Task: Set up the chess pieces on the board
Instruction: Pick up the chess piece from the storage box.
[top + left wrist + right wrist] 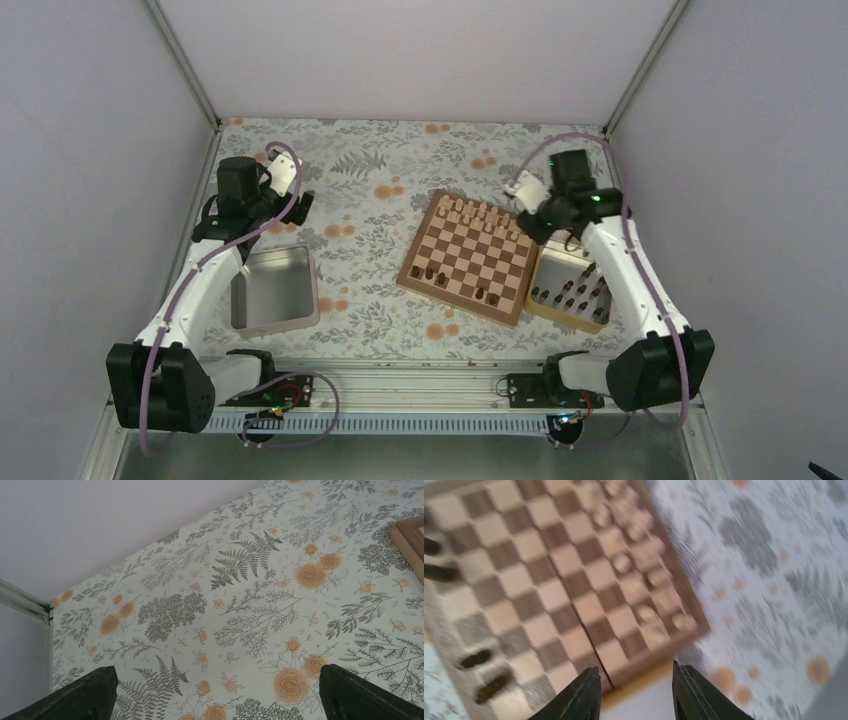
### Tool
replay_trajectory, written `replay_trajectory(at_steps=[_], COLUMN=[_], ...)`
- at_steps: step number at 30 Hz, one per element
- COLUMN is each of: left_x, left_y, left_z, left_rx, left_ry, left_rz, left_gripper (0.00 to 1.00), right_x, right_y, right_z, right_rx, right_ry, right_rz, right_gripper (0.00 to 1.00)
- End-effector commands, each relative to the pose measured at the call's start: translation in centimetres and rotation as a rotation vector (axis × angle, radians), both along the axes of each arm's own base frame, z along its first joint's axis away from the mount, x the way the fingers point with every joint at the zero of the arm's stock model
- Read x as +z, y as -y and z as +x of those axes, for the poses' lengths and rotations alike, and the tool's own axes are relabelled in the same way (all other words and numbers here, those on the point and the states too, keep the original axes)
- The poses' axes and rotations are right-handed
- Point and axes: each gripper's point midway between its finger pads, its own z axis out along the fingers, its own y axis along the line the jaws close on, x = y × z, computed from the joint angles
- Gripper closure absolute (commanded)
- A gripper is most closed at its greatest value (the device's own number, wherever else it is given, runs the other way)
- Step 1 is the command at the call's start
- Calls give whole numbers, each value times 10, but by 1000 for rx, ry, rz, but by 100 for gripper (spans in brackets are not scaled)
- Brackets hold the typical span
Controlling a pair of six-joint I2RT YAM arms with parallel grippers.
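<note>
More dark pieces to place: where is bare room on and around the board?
Bare: the board's middle rows and gaps among the dark pieces on its near rows. Open floral cloth lies between tin and board. Crowded: far rows of pale pieces, and the tray.

The checkered board [470,258] lies slightly skewed, right of centre. Four dark pieces [481,295] stand along its lower edge; more stand just right of it.

My board [470,262] is checked light and dark brown. My chess pieces [475,659] are dark brown, the other pieces [470,211] cream. My table cover [370,190] shows grey ferns and orange flowers.
</note>
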Motion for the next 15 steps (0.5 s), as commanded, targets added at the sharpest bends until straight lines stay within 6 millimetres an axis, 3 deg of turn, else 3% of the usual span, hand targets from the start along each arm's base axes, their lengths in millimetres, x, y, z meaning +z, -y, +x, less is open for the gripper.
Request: replay_trajectory(at_steps=[1, 3, 5, 10, 15], left_x=[9, 8, 7, 3, 2], left_y=[-3, -3, -3, -4, -5], left_z=[2, 2, 1, 4, 4], left_rx=[8, 9, 9, 18, 21], left_ry=[35, 31, 26, 8, 1], left_rz=[7, 7, 7, 8, 8], left_gripper=[0, 0, 0, 0, 0], right_x=[-20, -22, -29, -58, -67], right_y=[74, 111, 135, 172, 197], right_z=[-19, -26, -35, -51, -49], right_rx=[-146, -246, -311, -435, -522], right_ry=[-65, -68, -82, -139, -164], right_rz=[-73, -62, -37, -29, 6], right_gripper=[61, 61, 60, 60, 60])
